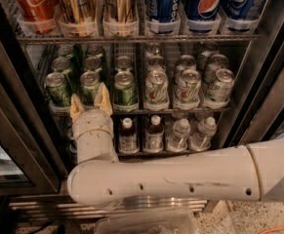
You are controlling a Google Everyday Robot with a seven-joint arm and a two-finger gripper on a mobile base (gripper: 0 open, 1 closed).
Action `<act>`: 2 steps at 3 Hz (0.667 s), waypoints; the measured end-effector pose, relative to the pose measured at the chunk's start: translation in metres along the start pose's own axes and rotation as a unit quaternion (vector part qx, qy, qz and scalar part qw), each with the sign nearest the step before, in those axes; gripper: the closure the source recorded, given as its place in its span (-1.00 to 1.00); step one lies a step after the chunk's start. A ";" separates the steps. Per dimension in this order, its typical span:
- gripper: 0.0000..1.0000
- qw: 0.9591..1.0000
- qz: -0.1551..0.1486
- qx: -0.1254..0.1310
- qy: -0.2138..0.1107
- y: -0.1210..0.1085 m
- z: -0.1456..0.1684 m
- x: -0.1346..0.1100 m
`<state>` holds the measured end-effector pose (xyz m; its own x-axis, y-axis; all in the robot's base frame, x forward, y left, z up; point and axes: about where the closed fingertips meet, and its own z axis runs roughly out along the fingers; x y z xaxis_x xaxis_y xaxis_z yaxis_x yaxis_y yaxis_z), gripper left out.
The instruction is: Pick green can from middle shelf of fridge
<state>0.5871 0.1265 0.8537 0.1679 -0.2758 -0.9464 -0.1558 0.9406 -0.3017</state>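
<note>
Three green cans (pixel 125 89) stand frontmost; the gripper (pixel 89 93) gapes before one.

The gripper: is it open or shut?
Open. The gripper sits at the middle shelf's front edge, its two fingers spread apart in front of a green can.

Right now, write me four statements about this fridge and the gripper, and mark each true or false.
1. The gripper sits at the front edge of the middle shelf, fingers apart, below the green cans. True.
2. The gripper holds a green can. False: it holds nothing; the green cans stand in their lanes.
3. White cans stand right of the green cans. True.
4. The rack above holds small bottles. False: it holds a Coca-Cola can, gold cans and Pepsi cans; the bottles are below.
</note>
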 end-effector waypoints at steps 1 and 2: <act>-0.30 1.000 -0.004 0.014 0.004 -0.002 0.003 0.003; -0.38 1.000 -0.008 0.025 0.007 -0.002 0.007 0.005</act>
<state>0.5952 0.1243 0.8505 0.1554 -0.2927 -0.9435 -0.1041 0.9449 -0.3103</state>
